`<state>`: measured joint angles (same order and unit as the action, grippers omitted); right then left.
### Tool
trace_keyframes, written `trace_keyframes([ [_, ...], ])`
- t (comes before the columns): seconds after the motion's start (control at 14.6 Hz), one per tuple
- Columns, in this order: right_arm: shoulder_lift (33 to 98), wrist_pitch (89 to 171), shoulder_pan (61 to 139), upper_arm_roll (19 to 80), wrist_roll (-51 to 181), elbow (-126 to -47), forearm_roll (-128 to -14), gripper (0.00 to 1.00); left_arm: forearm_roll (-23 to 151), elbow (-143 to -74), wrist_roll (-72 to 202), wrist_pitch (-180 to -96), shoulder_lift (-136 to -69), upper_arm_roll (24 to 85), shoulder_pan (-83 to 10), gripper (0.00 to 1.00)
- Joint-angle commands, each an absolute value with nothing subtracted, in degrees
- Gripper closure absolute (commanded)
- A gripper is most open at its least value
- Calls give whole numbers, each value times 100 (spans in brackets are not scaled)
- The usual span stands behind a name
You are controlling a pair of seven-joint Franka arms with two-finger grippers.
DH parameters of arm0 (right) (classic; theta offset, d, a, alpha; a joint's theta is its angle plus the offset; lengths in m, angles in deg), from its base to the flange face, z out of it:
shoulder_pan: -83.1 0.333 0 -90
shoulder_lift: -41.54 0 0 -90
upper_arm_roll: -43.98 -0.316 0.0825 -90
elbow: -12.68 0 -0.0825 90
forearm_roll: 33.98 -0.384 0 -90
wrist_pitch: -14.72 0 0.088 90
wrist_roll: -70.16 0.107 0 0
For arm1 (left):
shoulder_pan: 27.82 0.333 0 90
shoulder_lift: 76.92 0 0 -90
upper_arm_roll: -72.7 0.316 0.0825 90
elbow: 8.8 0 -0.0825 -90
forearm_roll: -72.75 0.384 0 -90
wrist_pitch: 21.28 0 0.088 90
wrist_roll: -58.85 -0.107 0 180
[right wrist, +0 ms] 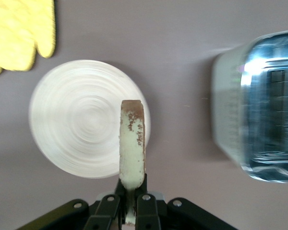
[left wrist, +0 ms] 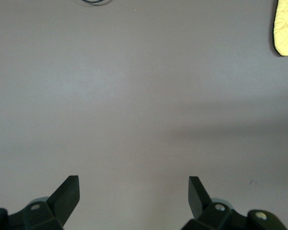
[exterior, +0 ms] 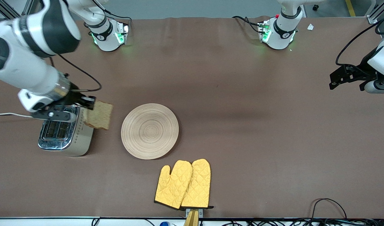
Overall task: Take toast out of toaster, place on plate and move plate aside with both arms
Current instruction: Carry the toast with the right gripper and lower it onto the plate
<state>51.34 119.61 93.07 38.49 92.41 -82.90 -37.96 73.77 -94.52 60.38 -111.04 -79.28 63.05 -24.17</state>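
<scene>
My right gripper (exterior: 86, 105) is shut on the toast (exterior: 99, 115), a brown speckled slice held on edge in the air beside the toaster (exterior: 64, 131), between it and the plate. In the right wrist view the toast (right wrist: 132, 143) shows edge-on, pinched by the gripper (right wrist: 132, 196). The plate (exterior: 150, 131), round pale wood with ring grooves, lies flat on the table and bears nothing; it also shows in the right wrist view (right wrist: 81, 139). My left gripper (exterior: 347, 77) waits open and empty above bare table at the left arm's end; it shows in the left wrist view (left wrist: 133, 191).
A silver toaster (right wrist: 259, 105) stands at the right arm's end of the table. Two yellow oven mitts (exterior: 184, 183) lie nearer the front camera than the plate; one corner shows in the left wrist view (left wrist: 287, 26). Cables lie along the front table edge.
</scene>
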Motion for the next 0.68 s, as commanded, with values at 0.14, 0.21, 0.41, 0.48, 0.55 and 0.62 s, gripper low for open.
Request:
trace_keyframes([
  [0.14, 5164, 13088, 9803, 3905, 9846, -9023, -4531, 100, 7495, -9309, 6105, -10988, -7990, 6277, -2448, 0],
  [0.21, 5216, 13386, 9882, 3897, 9846, -9180, -4619, 100, 7495, -9301, 6114, -10988, -7990, 6285, -2448, 0],
  [0.41, 5602, 13907, 9970, 3897, 9855, -9296, -5093, 100, 7495, -9300, 6123, -10988, -7990, 6277, -2448, 0],
  [0.48, 5734, 14065, 10075, 3905, 9855, -9296, -5112, 100, 7495, -9309, 6123, -10988, -7990, 6285, -2448, 0],
  [0.55, 5857, 14179, 10181, 3906, 9855, -9322, -5112, 100, 7503, -9309, 6123, -10988, -7990, 6286, -2448, 0],
  [0.62, 5972, 14250, 10216, 3897, 9855, -9314, -5112, 100, 7504, -9309, 6123, -10988, -7990, 6286, -2448, 0],
])
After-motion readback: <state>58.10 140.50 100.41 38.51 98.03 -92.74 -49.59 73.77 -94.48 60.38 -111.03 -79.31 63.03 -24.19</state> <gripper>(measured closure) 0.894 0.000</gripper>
